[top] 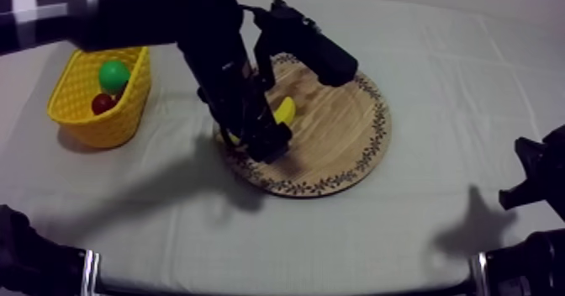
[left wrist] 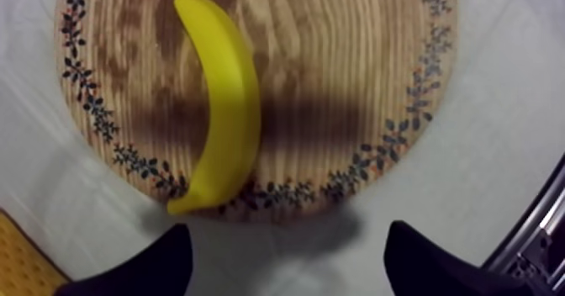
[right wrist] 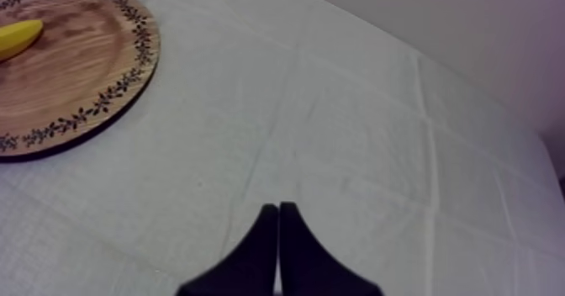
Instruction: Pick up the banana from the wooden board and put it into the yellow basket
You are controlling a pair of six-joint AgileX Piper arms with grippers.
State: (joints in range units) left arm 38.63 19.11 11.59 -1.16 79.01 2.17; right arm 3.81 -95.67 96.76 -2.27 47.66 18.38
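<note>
The banana [left wrist: 223,106] is lying flat on the wooden board [left wrist: 336,55], a smooth, glossy yellow crescent with its blunt lower tip reaching the board's patterned rim. In the top view it is sitting toward the 9 o'clock side of the board, partly hidden under the left arm. The board is showing as a round disc of pale, strongly streaked grain, ringed by a dark border of small leaves and sprigs, and a soft band of shadow is falling across its middle. The left gripper [left wrist: 282,266] is hovering just off the banana's rim-side tip, at about 8 o'clock on the board in the top view; its two black fingers are standing wide apart and are gripping nothing, with bare cloth and the board's edge showing between them. The yellow basket [top: 109,124], a woven plastic lattice with sloping walls, is sitting apart from the board at its 9 o'clock, and it is holding a round green toy fruit [top: 113,74] with a small red fruit [top: 102,103] just beside it. The right gripper [right wrist: 278,208] is resting low at about 4 o'clock from the board, well apart from it, with its fingers pressed together into a narrow wedge, clasping nothing. The grey-white cloth [top: 420,232] is lying under everything, matte and faintly creased.
</note>
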